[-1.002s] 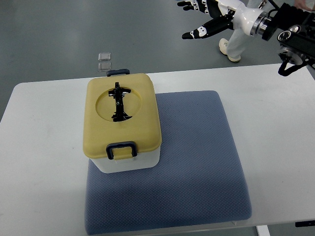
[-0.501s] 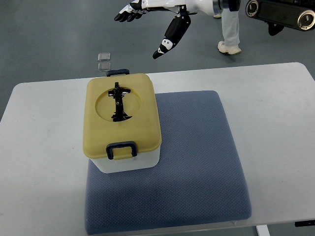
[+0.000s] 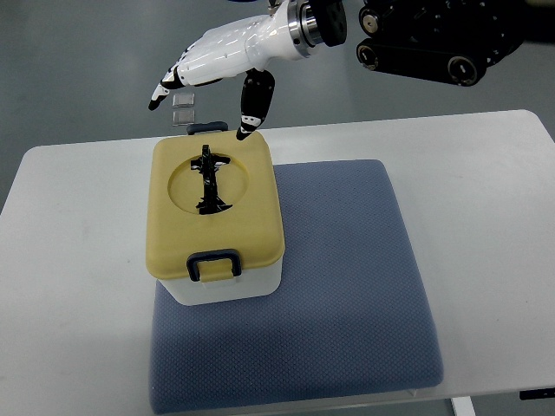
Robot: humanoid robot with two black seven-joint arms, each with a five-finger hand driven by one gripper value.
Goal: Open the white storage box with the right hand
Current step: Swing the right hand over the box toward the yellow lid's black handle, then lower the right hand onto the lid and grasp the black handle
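The white storage box [image 3: 227, 288] has a yellow lid [image 3: 215, 208] with a folded black handle [image 3: 209, 181] in its round recess. A dark latch [image 3: 215, 264] sits at the lid's near edge and another [image 3: 208, 127] at the far edge. The box stands on the left part of a blue mat [image 3: 347, 286]. My right hand [image 3: 208, 74] comes in from the upper right and hovers over the box's far edge. Its fingers are spread and hold nothing. The thumb [image 3: 251, 108] points down just beside the far latch. The left arm does not show.
The white table [image 3: 78, 260] carries the mat and box. Its far edge runs just behind the box. Two small clear items [image 3: 183, 107] lie on the grey floor beyond the table. The right arm's dark forearm [image 3: 434, 39] spans the upper right.
My right hand has swung left and down from the upper right corner to the box's far edge. The box and lid have not moved.
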